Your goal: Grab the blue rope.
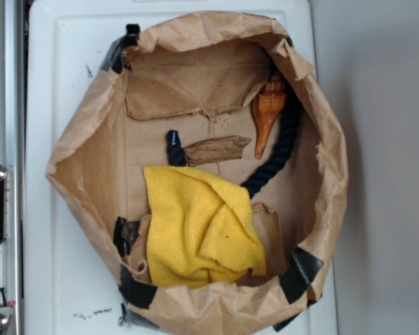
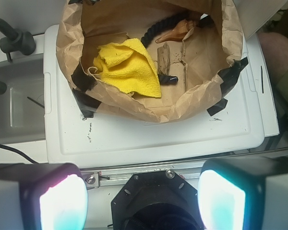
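1. My gripper [image 2: 143, 201] shows only in the wrist view: 2 fingers [image 2: 62, 201] glowing at the bottom corners, spread wide with nothing between them — I hold nothing.
2. Between the fingers sits my black mount [image 2: 153, 201], above a metal rail [image 2: 149, 171].
3. Beyond the rail lies a white board [image 2: 149, 139], scuffed with small dark marks.
4. On the board rests a brown paper bag [image 1: 321, 125], rim rolled down, patched with black tape [image 1: 300, 271] — well apart from my fingers.
5. Inside, nearest me in the wrist view, a yellow cloth [image 1: 195, 230] lies crumpled on the bag's floor.
6. The blue rope [image 1: 279, 157] is in the bag too. In the exterior view it curves along the right wall, past the shell, and runs under the cloth's upper right edge.
7. A stubby dark rope end [image 1: 173, 145] pokes out just above the cloth, beside the wood; whether it joins the curve under the cloth I cannot tell.
8. A piece of wood [image 1: 216, 150] lies just above the cloth, between the rope end and the shell's tip.
9. An orange shell [image 1: 267, 115] lies against the rope's inner side, point toward the cloth.
10. A grey sink [image 2: 14, 96] sits left of the board in the wrist view.
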Tool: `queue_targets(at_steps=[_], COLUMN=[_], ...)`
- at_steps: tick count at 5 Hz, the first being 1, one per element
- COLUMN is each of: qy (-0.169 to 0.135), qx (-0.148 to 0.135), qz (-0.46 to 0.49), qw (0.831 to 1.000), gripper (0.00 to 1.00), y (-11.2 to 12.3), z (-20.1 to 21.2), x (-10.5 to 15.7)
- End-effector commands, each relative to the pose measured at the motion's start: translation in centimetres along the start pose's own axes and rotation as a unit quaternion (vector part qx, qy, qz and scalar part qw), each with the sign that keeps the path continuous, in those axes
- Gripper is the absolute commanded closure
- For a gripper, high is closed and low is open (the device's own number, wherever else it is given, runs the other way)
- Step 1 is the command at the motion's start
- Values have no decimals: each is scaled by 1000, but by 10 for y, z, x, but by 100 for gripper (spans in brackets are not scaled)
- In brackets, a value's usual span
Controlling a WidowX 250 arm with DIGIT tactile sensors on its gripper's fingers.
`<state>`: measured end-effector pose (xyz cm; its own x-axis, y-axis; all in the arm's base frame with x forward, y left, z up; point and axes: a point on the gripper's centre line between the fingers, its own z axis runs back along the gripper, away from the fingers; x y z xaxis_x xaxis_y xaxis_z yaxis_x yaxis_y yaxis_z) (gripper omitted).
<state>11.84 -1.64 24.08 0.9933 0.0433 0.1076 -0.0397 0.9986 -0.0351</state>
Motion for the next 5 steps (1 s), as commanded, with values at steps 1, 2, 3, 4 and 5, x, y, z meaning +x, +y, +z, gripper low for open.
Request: queue_targets(at_steps=[1, 2, 3, 4, 5], qy=[0, 10, 11, -13, -40], qx=[0, -31, -38, -76, -68], qz=[0, 39, 80, 107, 121], qw=[1000, 999, 996, 991, 990], gripper=[0, 0, 0, 0, 0], y=[0, -11, -13, 5, 18], z=[0, -7, -19, -50, -76], x=[0, 38, 69, 94, 112])
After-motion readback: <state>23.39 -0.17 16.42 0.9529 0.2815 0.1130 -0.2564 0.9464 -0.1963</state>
